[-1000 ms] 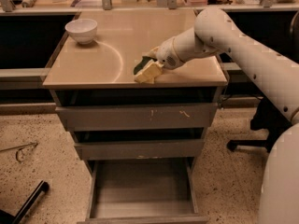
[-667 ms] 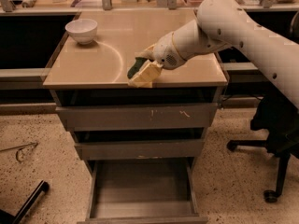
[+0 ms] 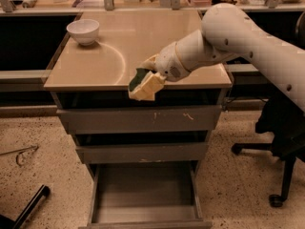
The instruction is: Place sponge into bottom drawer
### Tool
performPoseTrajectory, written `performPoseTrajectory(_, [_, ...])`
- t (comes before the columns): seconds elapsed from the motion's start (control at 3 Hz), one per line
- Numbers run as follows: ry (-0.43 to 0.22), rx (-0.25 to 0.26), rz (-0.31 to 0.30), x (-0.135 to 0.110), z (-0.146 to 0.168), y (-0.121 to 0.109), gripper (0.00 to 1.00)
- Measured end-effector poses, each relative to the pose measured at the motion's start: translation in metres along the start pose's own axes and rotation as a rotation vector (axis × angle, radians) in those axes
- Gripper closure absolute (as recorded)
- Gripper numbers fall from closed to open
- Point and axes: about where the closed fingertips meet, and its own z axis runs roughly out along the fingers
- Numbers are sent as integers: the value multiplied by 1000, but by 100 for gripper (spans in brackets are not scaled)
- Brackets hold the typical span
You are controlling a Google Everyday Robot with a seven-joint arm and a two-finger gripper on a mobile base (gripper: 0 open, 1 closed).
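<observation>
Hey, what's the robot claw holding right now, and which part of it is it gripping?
The claw holds the sponge by its sides, at the front edge of the cabinet top.

The tan counter (image 3: pixel 157 35) carries a white bowl (image 3: pixel 83 31) at its back left corner, near a pale curved mark (image 3: pixel 122 61) on the bare surface. The tool (image 3: pixel 148 75) hangs at the counter's front edge, clasping the sponge (image 3: pixel 145 87) just past it.
</observation>
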Motion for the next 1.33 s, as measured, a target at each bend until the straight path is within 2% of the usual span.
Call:
performPoseTrajectory(0.33, [-14,-7,0,8,-14,61,100])
performPoseTrajectory(0.67, [-37,-42,48,41,-13,123,100])
performPoseTrajectory(1.0, [-37,-42,48,41,-13,123,100])
performPoseTrajectory(1.33, [-23,-104,71,90,14,134,100])
